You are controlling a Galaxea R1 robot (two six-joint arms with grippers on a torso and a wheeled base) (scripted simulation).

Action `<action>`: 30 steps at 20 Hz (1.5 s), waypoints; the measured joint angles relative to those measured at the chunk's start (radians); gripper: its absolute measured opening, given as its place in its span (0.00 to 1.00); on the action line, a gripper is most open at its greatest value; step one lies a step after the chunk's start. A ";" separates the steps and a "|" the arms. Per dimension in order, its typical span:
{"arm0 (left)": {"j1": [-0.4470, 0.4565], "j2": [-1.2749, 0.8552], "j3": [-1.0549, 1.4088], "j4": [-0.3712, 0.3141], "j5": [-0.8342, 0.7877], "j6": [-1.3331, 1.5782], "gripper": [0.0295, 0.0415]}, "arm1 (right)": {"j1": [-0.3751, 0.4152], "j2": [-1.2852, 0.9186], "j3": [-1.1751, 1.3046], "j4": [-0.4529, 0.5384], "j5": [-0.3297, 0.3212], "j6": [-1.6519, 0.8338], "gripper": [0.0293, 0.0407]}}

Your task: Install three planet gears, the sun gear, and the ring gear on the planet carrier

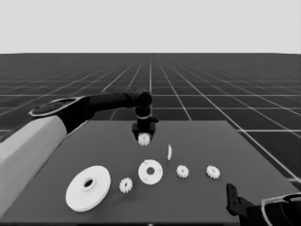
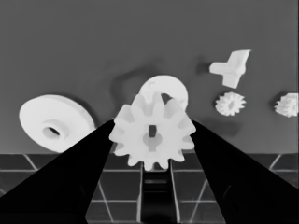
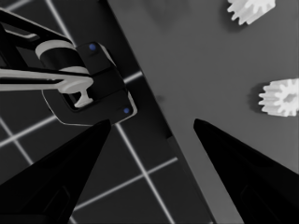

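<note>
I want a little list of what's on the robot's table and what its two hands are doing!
left gripper: over the table's far side, shut on a gear
right gripper: parked at the near right corner, open, holding nothing
larger round part: near left, flat on the table
smaller round part: middle, nothing on it
loose gears: three, at
thin white piece: beyond the smaller round part

Left pincer (image 1: 144, 137) reaches over the table's far side, clamped; right pincer (image 3: 149, 126) parked at the near right corner, spread
</note>
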 joint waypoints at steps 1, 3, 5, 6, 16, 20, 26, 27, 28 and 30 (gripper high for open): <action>0.000 0.010 -0.012 0.000 0.000 0.002 0.14 | 0.000 0.000 0.000 0.000 0.000 0.000 0.81; 0.000 0.018 -0.023 0.000 0.000 0.004 0.14 | 0.000 0.000 0.000 0.000 0.000 0.000 0.81; 0.000 0.021 -0.027 0.000 0.000 0.004 0.14 | 0.000 0.000 0.000 0.000 0.000 0.000 0.81; 0.114 0.019 -0.022 0.134 -0.047 0.001 0.14 | 0.000 0.000 0.000 0.000 0.000 0.000 0.81; 0.339 0.072 -0.188 0.309 -0.140 0.093 0.41 | 0.000 0.000 0.000 0.000 0.000 0.000 0.81; 0.340 0.072 -0.190 0.310 -0.141 0.094 0.74 | 0.000 0.000 0.000 0.000 0.000 0.000 0.81; 0.246 0.018 -0.031 0.206 -0.059 0.007 0.75 | 0.000 0.000 0.000 0.000 0.000 0.000 0.81; 0.140 0.006 0.010 0.124 -0.030 -0.019 0.75 | 0.000 0.000 0.000 0.000 0.000 0.000 0.81; 0.078 0.009 0.008 0.072 -0.018 -0.018 0.75 | 0.000 0.000 0.000 0.000 0.000 0.000 0.81; 0.024 0.016 -0.012 0.025 -0.006 -0.006 0.75 | 0.000 0.000 0.000 0.000 0.000 0.000 0.81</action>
